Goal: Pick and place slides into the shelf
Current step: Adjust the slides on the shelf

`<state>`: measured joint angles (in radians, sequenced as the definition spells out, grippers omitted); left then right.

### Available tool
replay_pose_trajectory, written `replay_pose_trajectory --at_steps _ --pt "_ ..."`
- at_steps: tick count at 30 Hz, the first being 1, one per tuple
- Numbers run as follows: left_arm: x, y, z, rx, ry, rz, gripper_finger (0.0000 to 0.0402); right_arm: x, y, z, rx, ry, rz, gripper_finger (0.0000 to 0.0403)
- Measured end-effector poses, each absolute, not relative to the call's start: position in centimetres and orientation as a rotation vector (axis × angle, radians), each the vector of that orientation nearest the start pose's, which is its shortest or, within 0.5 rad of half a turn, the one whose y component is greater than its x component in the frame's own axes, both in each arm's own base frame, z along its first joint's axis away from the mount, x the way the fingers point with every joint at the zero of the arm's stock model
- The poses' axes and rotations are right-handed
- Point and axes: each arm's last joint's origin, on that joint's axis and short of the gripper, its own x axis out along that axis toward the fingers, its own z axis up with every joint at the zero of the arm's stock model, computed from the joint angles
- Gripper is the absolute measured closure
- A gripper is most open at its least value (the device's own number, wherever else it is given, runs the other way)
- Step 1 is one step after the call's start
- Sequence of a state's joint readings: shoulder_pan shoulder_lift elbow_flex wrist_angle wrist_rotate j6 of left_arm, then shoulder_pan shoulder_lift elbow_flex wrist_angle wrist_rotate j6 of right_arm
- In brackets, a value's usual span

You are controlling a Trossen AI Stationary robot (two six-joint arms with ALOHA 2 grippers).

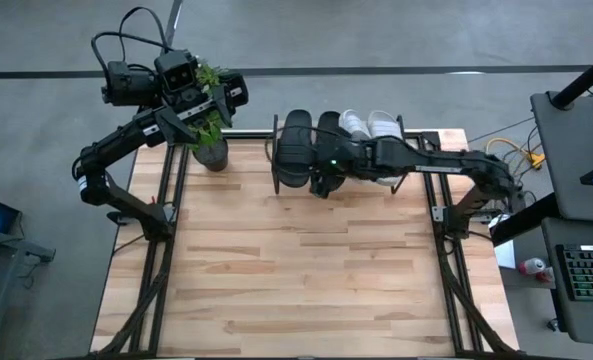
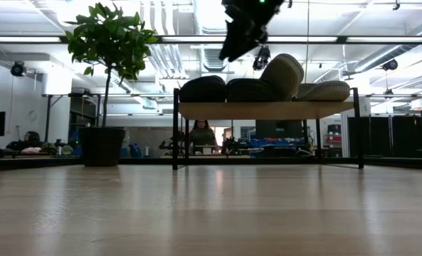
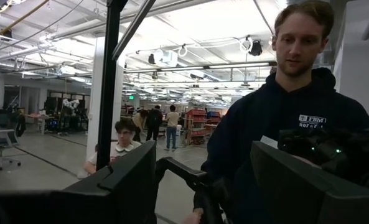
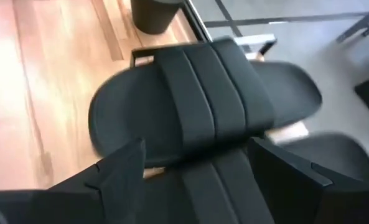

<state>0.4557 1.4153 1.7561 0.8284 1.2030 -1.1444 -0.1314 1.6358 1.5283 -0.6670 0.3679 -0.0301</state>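
Above the shelf (image 1: pixel 276 160), right arm outstretched.

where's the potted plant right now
In the high view the potted plant stands at the table's far left edge, just left of the shelf, under the left gripper.

The shelf (image 1: pixel 416 135) stands at the counter's (image 1: pixel 296 280) far edge, carrying four slides side by side: two black slides (image 1: pixel 298 150) on its left part, two pale slides (image 1: pixel 371 125) on its right; the right gripper (image 1: pixel 321 182) reaches in from the right, over the black pair's near ends, fingers spread; the left gripper (image 1: pixel 238 92) hangs above a potted plant (image 1: pixel 210 135) at the far-left corner, open and empty
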Motion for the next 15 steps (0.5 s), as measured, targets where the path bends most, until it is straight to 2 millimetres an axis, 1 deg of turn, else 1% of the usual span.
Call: replay_pose_trajectory --at_steps 4,7,10,15 --pt "20.9 7.2 57.5 -0.161 -0.310 -0.958 0.0154 37.3 -5.9 33.8 -0.187 0.787 -0.428 0.0136" --pt "20.9 7.2 57.5 -0.161 -0.309 -0.958 0.0154 38.6 -6.1 33.8 -0.224 0.826 -0.410 0.0140" --pt "20.9 7.2 57.5 -0.161 -0.309 -0.959 0.0154 39.4 -6.3 33.8 -0.262 0.872 -0.428 0.0141" --pt "20.8 7.1 57.6 -0.158 -0.311 -0.959 0.0154 40.4 -6.5 33.3 -0.330 0.896 -0.401 0.0142"
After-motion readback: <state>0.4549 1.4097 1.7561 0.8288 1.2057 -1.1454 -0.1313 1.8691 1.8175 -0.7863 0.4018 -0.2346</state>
